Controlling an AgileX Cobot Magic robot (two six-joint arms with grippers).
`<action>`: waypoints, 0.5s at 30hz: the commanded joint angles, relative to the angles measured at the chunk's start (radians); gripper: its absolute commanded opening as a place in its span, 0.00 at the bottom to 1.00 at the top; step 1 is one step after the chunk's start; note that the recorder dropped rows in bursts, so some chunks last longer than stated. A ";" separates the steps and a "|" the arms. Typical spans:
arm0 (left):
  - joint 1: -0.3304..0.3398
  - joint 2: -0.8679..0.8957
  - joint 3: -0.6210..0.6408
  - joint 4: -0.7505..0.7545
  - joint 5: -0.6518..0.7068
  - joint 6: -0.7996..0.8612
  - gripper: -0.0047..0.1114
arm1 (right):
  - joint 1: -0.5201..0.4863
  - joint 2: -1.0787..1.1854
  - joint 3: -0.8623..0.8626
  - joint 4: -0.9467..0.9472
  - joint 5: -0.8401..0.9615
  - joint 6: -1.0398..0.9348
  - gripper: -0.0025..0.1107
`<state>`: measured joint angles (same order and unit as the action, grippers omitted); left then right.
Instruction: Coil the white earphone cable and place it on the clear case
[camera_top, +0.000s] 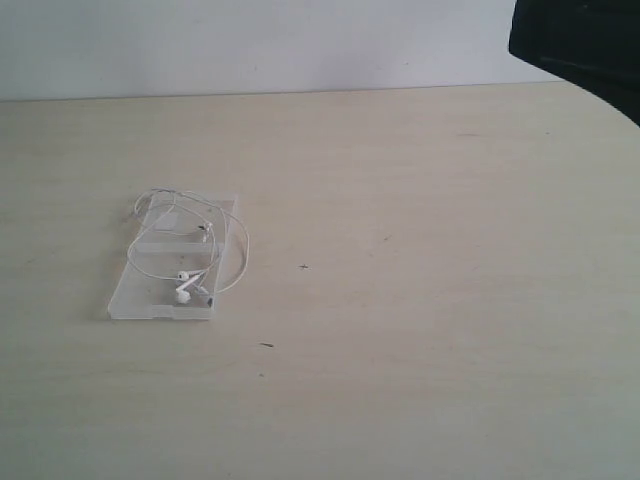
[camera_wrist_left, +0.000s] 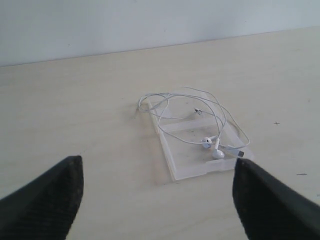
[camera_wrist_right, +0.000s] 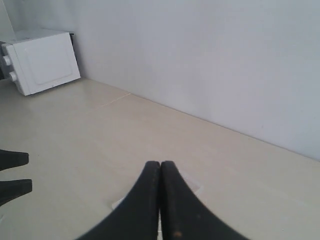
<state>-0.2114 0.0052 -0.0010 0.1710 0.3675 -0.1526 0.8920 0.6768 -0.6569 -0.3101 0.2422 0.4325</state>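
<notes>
Several loops of thin white earphone cable (camera_top: 183, 290) laid on flat clear plastic case (camera_top: 140, 300); placement judged done. Left gripper (camera_wrist_left: 157, 167) spread wide, empty, held off so coil is undisturbed; right gripper (camera_wrist_right: 160, 165) pressed closed.

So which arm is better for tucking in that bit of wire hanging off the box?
Probably left. The left claw is open and faces the thin white earphone cable on the clear flat plastic case. The right claw is shut and points at the wall.

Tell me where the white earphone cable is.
In the exterior view the white earphone cable lies loosely looped on the clear case, on the left of the table.
</notes>
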 joint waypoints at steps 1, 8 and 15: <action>-0.008 -0.005 0.001 0.002 0.002 -0.002 0.71 | -0.010 0.001 0.003 -0.002 -0.002 -0.012 0.02; -0.008 -0.005 0.001 0.002 0.002 -0.002 0.71 | -0.010 0.057 0.053 -0.047 -0.006 -0.012 0.02; -0.008 -0.005 0.001 0.002 0.002 -0.002 0.71 | -0.010 0.014 0.118 -0.047 -0.013 -0.028 0.02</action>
<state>-0.2114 0.0052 -0.0010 0.1710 0.3683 -0.1526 0.8885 0.7287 -0.5651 -0.3459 0.2422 0.4168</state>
